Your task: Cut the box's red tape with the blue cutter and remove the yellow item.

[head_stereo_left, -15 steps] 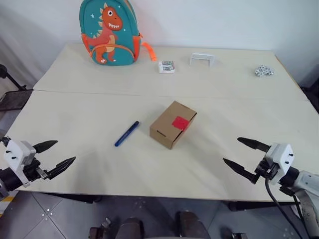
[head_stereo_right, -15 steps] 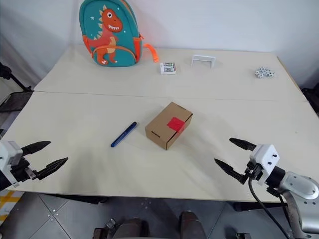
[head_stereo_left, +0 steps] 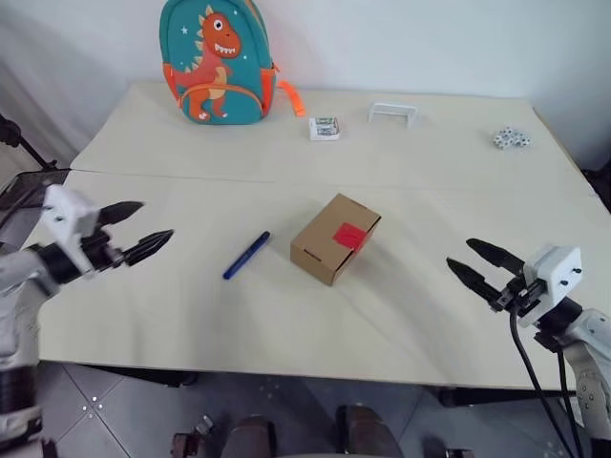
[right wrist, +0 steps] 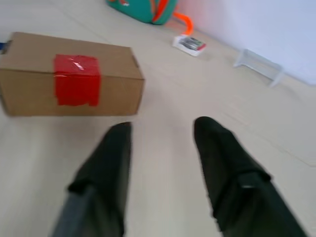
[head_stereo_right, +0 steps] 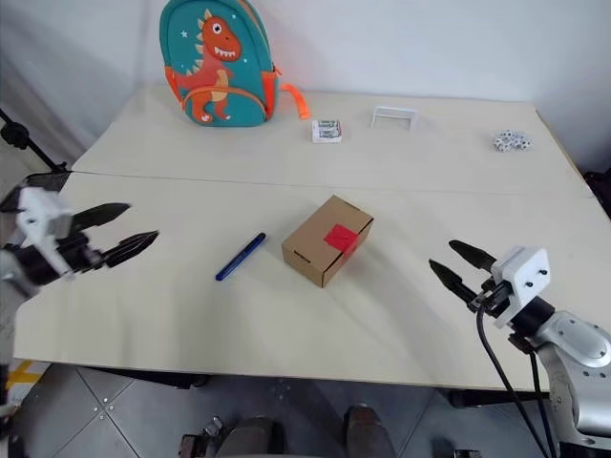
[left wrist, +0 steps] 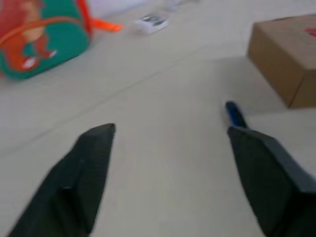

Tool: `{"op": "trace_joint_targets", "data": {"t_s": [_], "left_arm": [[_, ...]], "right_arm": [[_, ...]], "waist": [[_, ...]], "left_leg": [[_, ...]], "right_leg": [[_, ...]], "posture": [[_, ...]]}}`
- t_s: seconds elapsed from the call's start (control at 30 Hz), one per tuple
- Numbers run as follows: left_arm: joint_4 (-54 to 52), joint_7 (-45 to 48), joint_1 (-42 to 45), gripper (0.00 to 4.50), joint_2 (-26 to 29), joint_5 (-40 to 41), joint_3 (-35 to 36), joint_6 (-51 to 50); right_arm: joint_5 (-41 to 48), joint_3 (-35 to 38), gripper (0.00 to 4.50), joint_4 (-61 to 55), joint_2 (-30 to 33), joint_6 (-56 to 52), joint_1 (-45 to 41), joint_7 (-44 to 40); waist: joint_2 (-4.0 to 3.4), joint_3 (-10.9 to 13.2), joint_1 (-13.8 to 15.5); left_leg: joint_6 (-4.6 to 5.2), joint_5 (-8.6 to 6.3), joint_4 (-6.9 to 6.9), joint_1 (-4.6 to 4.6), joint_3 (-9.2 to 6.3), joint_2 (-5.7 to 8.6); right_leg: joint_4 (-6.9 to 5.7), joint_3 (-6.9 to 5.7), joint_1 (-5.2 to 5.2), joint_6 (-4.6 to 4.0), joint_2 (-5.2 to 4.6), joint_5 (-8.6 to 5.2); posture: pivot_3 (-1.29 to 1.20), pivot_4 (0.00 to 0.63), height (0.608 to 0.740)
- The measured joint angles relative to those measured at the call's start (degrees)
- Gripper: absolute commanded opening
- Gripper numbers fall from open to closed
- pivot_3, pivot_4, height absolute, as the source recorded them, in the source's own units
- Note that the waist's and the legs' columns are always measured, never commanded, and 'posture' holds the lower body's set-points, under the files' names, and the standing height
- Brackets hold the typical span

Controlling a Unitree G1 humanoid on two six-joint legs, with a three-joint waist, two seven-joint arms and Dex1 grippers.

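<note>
right gripper (head_stereo_left: 470, 263) hovering over near right of surface (head_stereo_left: 430, 172), jaws parted, empty | left gripper (head_stereo_left: 143, 225) hovering at left, jaws parted, empty | cutter (head_stereo_left: 245, 256) lying just left of box (head_stereo_left: 333, 239) | red tape (head_stereo_left: 347, 235) sitting on box | backpack (head_stereo_left: 215, 62) standing at far edge

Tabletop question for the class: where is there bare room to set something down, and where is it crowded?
Bare: the wide near strip of the table in front of the box and the blue cutter, between the left gripper and right gripper. Crowded: the far edge, lined by the dinosaur backpack, printed packet, white bracket and dice cluster.
</note>
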State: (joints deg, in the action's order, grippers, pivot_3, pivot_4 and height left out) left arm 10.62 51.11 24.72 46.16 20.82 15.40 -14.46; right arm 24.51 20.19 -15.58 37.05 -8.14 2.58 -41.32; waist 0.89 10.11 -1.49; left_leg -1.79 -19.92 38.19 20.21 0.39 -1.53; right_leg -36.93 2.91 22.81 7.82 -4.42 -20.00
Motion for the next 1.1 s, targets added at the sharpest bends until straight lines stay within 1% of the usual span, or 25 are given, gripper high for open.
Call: {"op": "trace_joint_targets", "data": {"t_s": [0.03, 0.1, 0.13, 0.23, 0.3, 0.33, 0.37, 0.43, 0.6, 0.7, 0.77, 0.8, 0.97, 1.1], "left_arm": [[2.20, -0.22, 2.56, 2.58, -0.99, -1.46, -2.28, 0.54], [7.60, -0.24, 8.41, 1.98, -3.76, -4.60, -6.82, 1.74], [10.66, -0.26, 11.62, 1.65, -5.59, -6.11, -8.92, 2.64], [18.37, -0.56, 19.64, 0.78, -10.82, -9.92, -14.22, 4.58], [23.02, -0.26, 24.13, 0.12, -13.89, -12.29, -17.04, 5.63], [24.41, -0.10, 25.65, 0.03, -15.21, -13.05, -18.10, 6.07], [26.13, 0.35, 27.10, 0.03, -16.99, -13.77, -19.23, 6.42], [28.60, 1.21, 28.65, 0.03, -19.99, -14.82, -21.41, 6.56], [33.07, 1.24, 30.53, 0.03, -22.22, -18.13, -23.91, 7.49], [32.61, 0.81, 31.46, 0.03, -25.45, -18.36, -24.36, 6.85], [30.73, 1.89, 30.99, 0.03, -26.40, -18.57, -25.56, 6.05], [29.89, 2.22, 30.79, 0.03, -26.15, -18.63, -25.55, 5.42], [19.29, 6.68, 25.64, 0.03, -24.82, -17.82, -26.15, -1.29], [11.68, 9.20, 20.77, 0.03, -23.42, -17.30, -27.32, -6.46]], "right_arm": [[-0.72, -0.89, 0.79, -0.05, -0.01, -1.44, -0.73, 1.29], [-2.61, -3.03, 0.08, -0.20, -0.09, -5.36, -2.45, 4.52], [-3.52, -4.64, 0.00, -0.31, -0.36, -7.68, -3.77, 6.12], [-5.49, -10.21, 0.00, -1.61, -2.40, -12.94, -7.29, 9.48], [-7.06, -13.52, 0.00, -1.91, -4.09, -15.95, -9.56, 11.78], [-7.78, -14.69, 0.00, -1.76, -4.92, -17.08, -10.61, 12.77], [-8.43, -15.91, 0.00, -1.62, -5.69, -18.43, -11.41, 13.71], [-9.93, -18.07, 0.00, -0.75, -7.24, -20.79, -12.90, 15.47], [-12.28, -21.93, 0.00, 0.04, -10.15, -25.66, -15.98, 18.24], [-13.81, -26.02, 0.00, 0.00, -12.58, -26.48, -19.38, 18.67], [-14.00, -27.09, 0.00, 0.16, -15.15, -28.11, -21.54, 19.45], [-14.24, -26.96, 0.00, 0.39, -15.19, -28.58, -21.82, 19.69], [-15.46, -26.46, 0.00, 3.00, -14.06, -29.39, -24.14, 18.93], [-15.65, -26.84, 0.00, 5.98, -12.66, -28.32, -26.38, 15.77]], "waist": [[0.00, 0.00, -0.11], [0.00, 0.00, -0.22], [0.01, 0.00, -0.16], [0.01, 0.00, -0.05], [0.01, 0.00, -0.07], [0.00, 0.00, -0.10], [0.00, 0.00, -0.07], [0.01, 0.00, -0.12], [0.01, 0.00, -0.22], [0.00, 0.00, -0.06], [0.00, 0.00, -0.08], [0.00, 0.00, -0.09], [0.00, 0.00, -0.16], [0.00, 0.00, -0.25]], "left_leg": [[0.00, 0.00, 0.00, 0.04, 0.04, 0.15], [0.00, 0.01, 0.05, 0.04, 0.11, 0.21], [0.00, 0.01, 0.10, 0.07, 0.11, 0.24], [0.01, 0.02, 0.25, 0.25, 0.10, 0.31], [0.00, 0.02, 0.53, 0.63, 0.10, 0.36], [0.01, 0.01, 0.75, 0.90, 0.07, 0.36], [0.01, 0.01, 0.81, 1.08, 0.06, 0.40], [0.02, 0.01, 0.89, 1.10, 0.09, 0.45], [0.06, 0.03, 0.93, 1.08, 0.12, 0.45], [0.07, 0.04, 0.97, 1.08, 0.09, 0.47], [0.06, 0.04, 0.96, 1.10, 0.06, 0.48], [0.06, 0.03, 0.96, 1.11, 0.04, 0.48], [0.08, 0.03, 0.93, 1.11, 0.04, 0.53], [0.09, 0.03, 0.95, 1.08, 0.04, 0.49]], "right_leg": [[-0.08, -0.02, 0.00, 0.01, 0.03, 0.00], [-0.15, -0.03, 0.02, 0.07, 0.02, 0.04], [-0.13, -0.06, 0.02, 0.08, 0.02, 0.04], [-0.23, -0.06, 0.26, 0.19, -0.01, 0.10], [-0.63, -0.06, 0.73, 0.29, -0.05, 0.15], [-0.71, -0.09, 0.93, 0.29, -0.06, 0.16], [-0.72, -0.09, 1.03, 0.35, -0.10, 0.19], [-0.70, -0.10, 1.03, 0.43, -0.15, 0.23], [-0.72, -0.11, 1.05, 0.46, -0.15, 0.25], [-0.75, -0.12, 1.03, 0.46, -0.16, 0.25], [-0.77, -0.12, 1.03, 0.47, -0.17, 0.27], [-0.77, -0.12, 1.04, 0.48, -0.18, 0.27], [-0.76, -0.12, 1.03, 0.51, -0.25, 0.29], [-0.77, -0.12, 1.02, 0.50, -0.21, 0.29]], "posture": [[0.00, 0.150, 0.740], [0.00, 0.150, 0.740], [0.00, 0.150, 0.740], [0.00, 0.150, 0.740], [0.00, 0.150, 0.740], [0.00, 0.150, 0.740], [0.00, 0.150, 0.740], [0.00, 0.150, 0.740], [0.00, 0.150, 0.740], [0.00, 0.150, 0.740], [0.00, 0.150, 0.740], [0.00, 0.150, 0.740], [0.00, 0.150, 0.740], [0.00, 0.150, 0.740]]}}
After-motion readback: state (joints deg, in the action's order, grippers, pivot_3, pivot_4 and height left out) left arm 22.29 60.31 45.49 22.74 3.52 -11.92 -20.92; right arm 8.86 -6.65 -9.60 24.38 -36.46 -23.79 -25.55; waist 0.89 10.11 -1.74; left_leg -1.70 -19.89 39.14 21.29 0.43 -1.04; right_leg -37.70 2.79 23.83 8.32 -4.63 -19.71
